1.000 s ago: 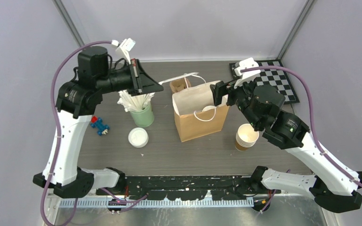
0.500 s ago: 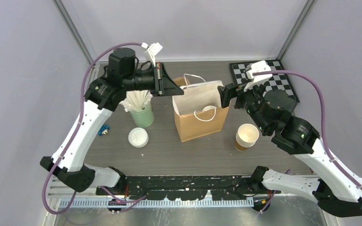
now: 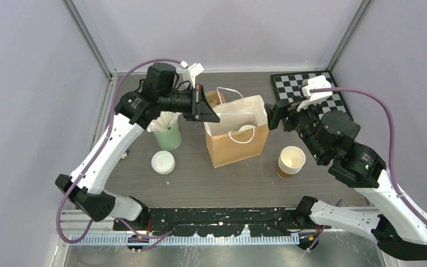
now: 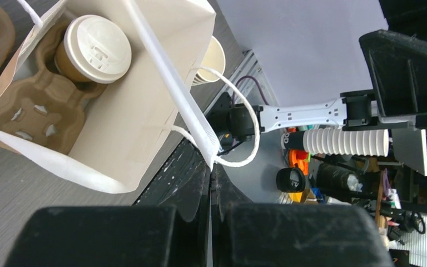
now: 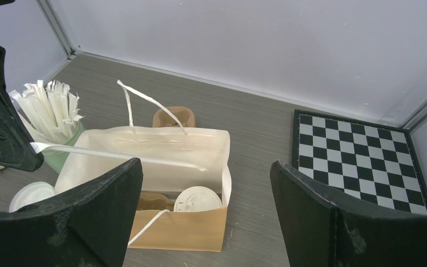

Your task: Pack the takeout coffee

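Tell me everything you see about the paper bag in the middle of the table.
The paper bag is brown kraft outside and white inside, with two white cord handles: one hangs down its near face, the other stands up at the far side. It stands upright and open on the table. Inside sits a pulp carrier holding the takeout coffee. A wrapped straw, held by the left gripper, reaches over its opening.
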Robot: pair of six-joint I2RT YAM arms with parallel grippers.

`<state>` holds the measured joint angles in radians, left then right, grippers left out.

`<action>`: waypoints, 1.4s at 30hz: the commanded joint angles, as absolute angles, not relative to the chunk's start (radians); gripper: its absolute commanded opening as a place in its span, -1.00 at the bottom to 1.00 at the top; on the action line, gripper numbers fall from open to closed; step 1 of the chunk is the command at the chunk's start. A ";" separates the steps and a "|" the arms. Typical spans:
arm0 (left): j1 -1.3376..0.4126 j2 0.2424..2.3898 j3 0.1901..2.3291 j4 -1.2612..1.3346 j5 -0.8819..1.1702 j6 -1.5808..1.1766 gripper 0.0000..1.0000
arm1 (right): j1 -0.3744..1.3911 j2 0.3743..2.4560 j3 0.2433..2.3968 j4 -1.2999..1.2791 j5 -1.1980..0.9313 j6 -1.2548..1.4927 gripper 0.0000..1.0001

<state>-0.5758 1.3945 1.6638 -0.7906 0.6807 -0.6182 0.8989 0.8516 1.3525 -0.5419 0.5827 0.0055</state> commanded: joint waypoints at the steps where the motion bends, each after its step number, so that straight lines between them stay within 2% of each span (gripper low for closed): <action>1: -0.578 1.360 1.662 -0.829 0.662 -0.550 -1.00 | 0.897 0.850 1.354 -0.528 0.600 0.022 0.77; 12: -0.578 1.479 1.652 -0.743 0.706 -0.545 -1.00 | 0.897 0.849 1.352 -0.539 0.598 0.052 0.77; 14: -0.578 1.494 1.669 -0.763 0.694 -0.525 -0.90 | 0.897 0.845 1.351 -0.548 0.602 0.062 0.77; 19: -0.577 1.526 1.791 -0.895 0.613 -0.465 -0.15 | 0.897 0.843 1.356 -0.594 0.607 0.082 0.77; 24: -0.573 1.535 1.968 -1.073 0.496 -0.425 0.24 | 0.897 0.844 1.363 -0.667 0.627 0.152 0.85; 25: -0.573 1.532 2.009 -1.098 0.476 -0.420 0.40 | 0.897 0.847 1.369 -0.685 0.630 0.167 0.85; 27: -0.572 1.520 2.059 -1.139 0.417 -0.419 0.95 | 0.897 0.855 1.385 -0.724 0.642 0.199 0.85; 33: -0.571 1.364 2.012 -1.127 0.218 -0.420 1.00 | 0.897 0.842 1.417 -0.800 0.653 0.334 0.85; 42: -0.572 1.017 1.670 -1.033 -0.040 -0.482 0.99 | 0.897 0.812 1.452 -0.919 0.725 0.557 0.86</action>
